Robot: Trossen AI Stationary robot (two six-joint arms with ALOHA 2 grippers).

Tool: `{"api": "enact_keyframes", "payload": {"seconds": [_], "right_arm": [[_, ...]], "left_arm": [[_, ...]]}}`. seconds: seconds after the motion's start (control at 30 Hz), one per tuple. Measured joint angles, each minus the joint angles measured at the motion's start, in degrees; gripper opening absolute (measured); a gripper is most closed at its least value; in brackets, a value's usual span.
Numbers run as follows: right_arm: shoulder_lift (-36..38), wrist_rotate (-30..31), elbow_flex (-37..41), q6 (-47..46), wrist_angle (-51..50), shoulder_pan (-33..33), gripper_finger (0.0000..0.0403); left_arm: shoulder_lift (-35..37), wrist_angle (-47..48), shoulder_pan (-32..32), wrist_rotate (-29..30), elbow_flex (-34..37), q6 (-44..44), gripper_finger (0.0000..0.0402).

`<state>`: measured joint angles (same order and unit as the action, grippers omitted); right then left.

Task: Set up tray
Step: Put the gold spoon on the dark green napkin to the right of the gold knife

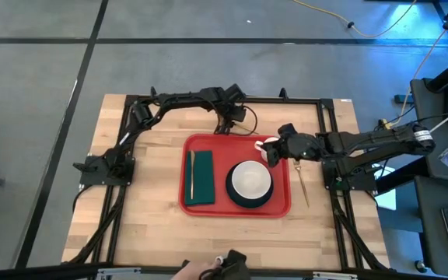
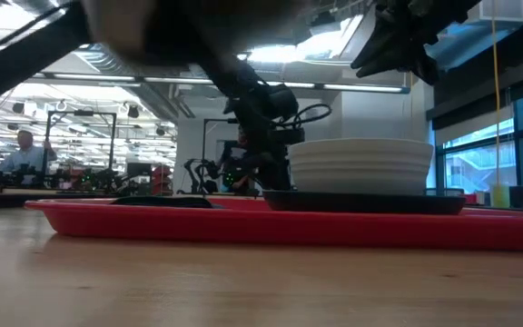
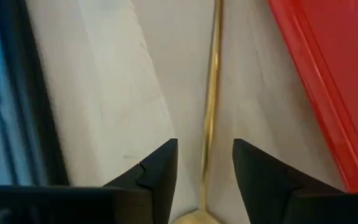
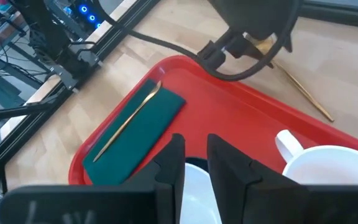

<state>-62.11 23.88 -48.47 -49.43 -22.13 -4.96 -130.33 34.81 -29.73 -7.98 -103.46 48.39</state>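
The red tray (image 1: 208, 210) lies mid-table. On it are a dark green cloth (image 1: 202, 177) with a gold utensil (image 4: 129, 118) along it, a white bowl (image 1: 251, 180) on a dark plate (image 1: 249, 201), and a white cup (image 4: 328, 171) in the far right corner. My left gripper (image 3: 204, 149) is open just beyond the tray's far rim. Its fingers stand on either side of the handle of a gold spoon (image 3: 211, 93) that lies on the table, with a gap on both sides. My right gripper (image 4: 191, 146) hovers over the tray above the cup, narrowly open and holding nothing.
Another gold utensil (image 1: 302, 183) lies on the wood to the right of the tray. Black frame rails (image 1: 329, 140) run along the table's left, right and far sides. Bare wood shows left of the tray and toward the near edge. A person (image 2: 25, 150) sits far behind.
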Motion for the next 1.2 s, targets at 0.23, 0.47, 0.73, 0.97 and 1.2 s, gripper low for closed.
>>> {"api": "enact_keyframes", "payload": {"seconds": [0.23,0.47,0.73,0.97,1.2], "right_arm": [[0.0,-4.1,0.0,0.1,0.0,3.0,0.0071],[0.0,-10.8,0.0,0.2,0.0,6.4,0.0071],[0.0,-15.2,0.0,0.1,0.0,8.6,0.0071],[0.0,-18.4,0.0,0.1,0.0,8.9,0.0071],[0.0,-19.1,0.0,0.2,0.0,8.9,0.0071]], "left_arm": [[-2.8,0.8,-0.2,1.8,-1.9,0.3,0.0124],[-2.9,2.5,0.0,5.7,-1.9,2.1,0.0137],[-3.8,3.1,-0.9,4.6,-2.3,-3.1,0.0132],[-3.9,3.7,-1.6,2.0,-2.3,-6.6,0.0116],[-4.0,3.6,-1.6,1.9,-2.3,-11.1,0.0101]]}}
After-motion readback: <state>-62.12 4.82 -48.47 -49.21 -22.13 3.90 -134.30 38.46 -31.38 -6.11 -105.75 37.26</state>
